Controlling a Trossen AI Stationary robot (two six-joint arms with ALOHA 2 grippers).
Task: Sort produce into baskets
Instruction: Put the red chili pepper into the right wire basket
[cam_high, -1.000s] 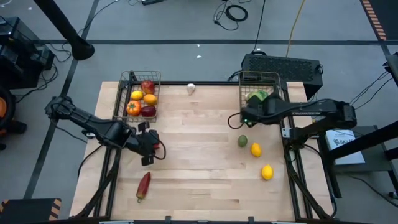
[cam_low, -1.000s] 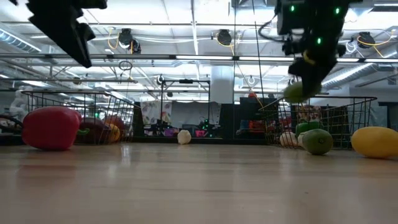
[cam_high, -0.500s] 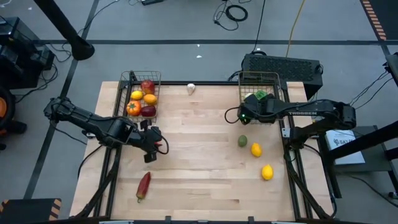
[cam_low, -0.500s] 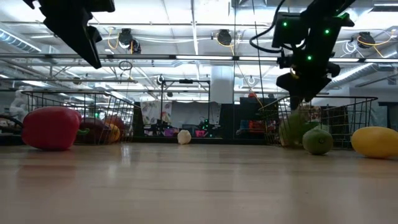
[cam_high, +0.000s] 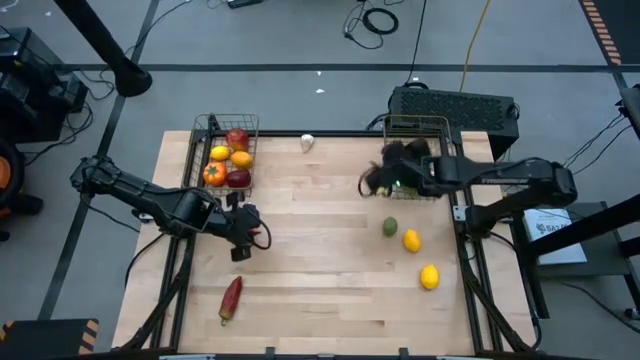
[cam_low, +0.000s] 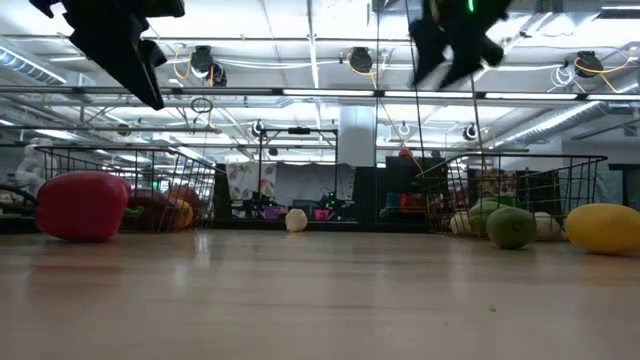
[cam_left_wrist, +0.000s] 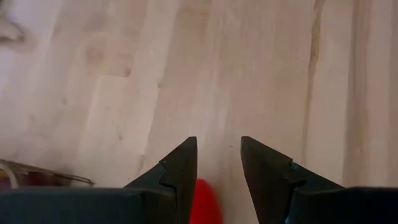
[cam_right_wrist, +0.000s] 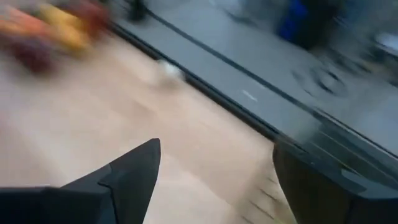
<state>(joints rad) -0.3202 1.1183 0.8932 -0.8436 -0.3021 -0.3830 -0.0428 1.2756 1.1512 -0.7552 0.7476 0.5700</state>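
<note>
Near the front edge the red chili (cam_high: 231, 297) and 2 lemons (cam_high: 420, 258) lie unmoved. The left gripper (cam_high: 240, 232) hovers, fingers parted, empty. The right gripper (cam_high: 378, 180), jaws spread, has released its green piece into the right basket (cam_high: 416, 125) and swung away.

A light wooden plank table (cam_high: 320, 260) carries two dark wire-mesh baskets at its far edge: the left basket (cam_high: 207, 128) holds produce, and the right basket (cam_high: 438, 127) is partly covered by an arm. White garlic (cam_high: 307, 142) lies at the far edge between them. Loose on the boards, a green fruit (cam_high: 390, 227) lies just beside a yellow lemon (cam_high: 411, 240), a second lemon (cam_high: 429, 277) lies nearer the front, and a red pepper (cam_high: 230, 298) lies at the front left.
</note>
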